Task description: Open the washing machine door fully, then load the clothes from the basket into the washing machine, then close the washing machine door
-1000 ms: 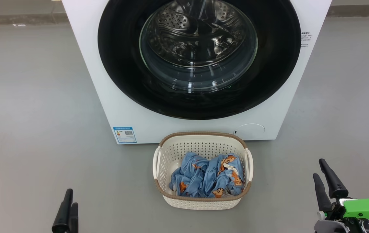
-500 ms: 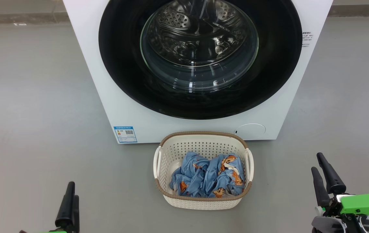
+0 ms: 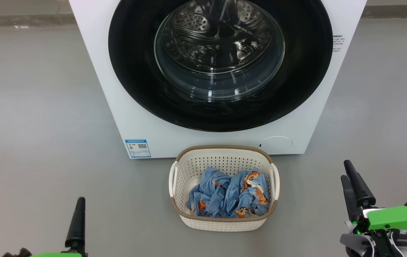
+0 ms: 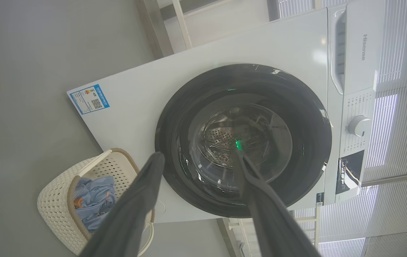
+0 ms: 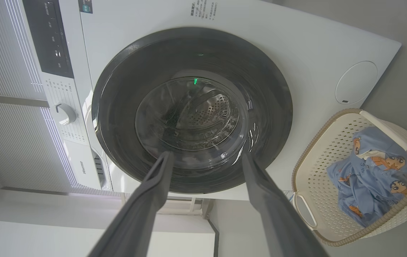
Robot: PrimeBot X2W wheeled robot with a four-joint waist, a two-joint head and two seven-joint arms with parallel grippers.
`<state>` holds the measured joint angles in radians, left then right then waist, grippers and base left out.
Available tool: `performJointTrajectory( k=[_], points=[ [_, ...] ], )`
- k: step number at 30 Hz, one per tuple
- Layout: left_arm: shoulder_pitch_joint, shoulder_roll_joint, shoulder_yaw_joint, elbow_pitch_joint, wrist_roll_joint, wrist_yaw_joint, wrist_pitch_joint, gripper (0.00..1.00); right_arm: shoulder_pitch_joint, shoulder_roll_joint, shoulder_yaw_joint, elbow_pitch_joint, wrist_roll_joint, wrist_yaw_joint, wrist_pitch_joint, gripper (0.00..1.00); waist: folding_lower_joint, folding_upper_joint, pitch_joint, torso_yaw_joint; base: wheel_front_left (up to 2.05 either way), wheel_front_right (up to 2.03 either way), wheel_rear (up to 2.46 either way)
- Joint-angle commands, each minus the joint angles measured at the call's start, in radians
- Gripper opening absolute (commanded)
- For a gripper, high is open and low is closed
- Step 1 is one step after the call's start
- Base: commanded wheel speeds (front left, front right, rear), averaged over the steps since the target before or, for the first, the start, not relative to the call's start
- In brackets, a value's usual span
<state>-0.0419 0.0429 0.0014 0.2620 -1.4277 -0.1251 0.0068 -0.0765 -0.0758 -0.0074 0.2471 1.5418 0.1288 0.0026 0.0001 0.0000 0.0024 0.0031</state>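
Both left hand (image 4: 198,153) and right hand (image 5: 207,154) gape empty, washing machine door (image 3: 132,71) closed.

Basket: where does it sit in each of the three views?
Head view: basket at lower centre, just below the door.
Left wrist view: basket at lower left.
Right wrist view: basket at right, lower half.
Shared landmark: the round black door.

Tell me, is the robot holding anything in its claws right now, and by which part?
Nothing is held. The left gripper and the right gripper both stand open and empty; the clothes lie in the basket.
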Motion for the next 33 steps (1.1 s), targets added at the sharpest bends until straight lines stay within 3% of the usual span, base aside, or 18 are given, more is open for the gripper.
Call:
performJointTrajectory(
  k=[1, 11, 33],
  points=[
    [-0.052, 0.016, 0.006, -0.022, 0.037, -0.003, -0.015, 1.00, -0.054, -0.024, 0.016, -0.032, -0.029, 0.001, -0.014, 1.00, -0.0001, 0.0000, -0.001, -0.001, 0.00, 0.00, 0.00],
    [-0.063, 0.013, 0.002, -0.017, 0.185, -0.002, -0.045, 1.00, -0.070, -0.035, 0.038, -0.023, -0.139, 0.001, -0.044, 1.00, -0.0001, 0.0000, 0.000, -0.002, 0.00, 0.00, 0.00],
    [-0.083, 0.020, -0.029, -0.017, 0.521, 0.038, -0.108, 1.00, -0.100, -0.054, 0.079, -0.005, -0.575, 0.001, -0.106, 1.00, -0.0001, 0.0000, -0.003, 0.001, 0.00, 0.00, 0.00]
  ],
)
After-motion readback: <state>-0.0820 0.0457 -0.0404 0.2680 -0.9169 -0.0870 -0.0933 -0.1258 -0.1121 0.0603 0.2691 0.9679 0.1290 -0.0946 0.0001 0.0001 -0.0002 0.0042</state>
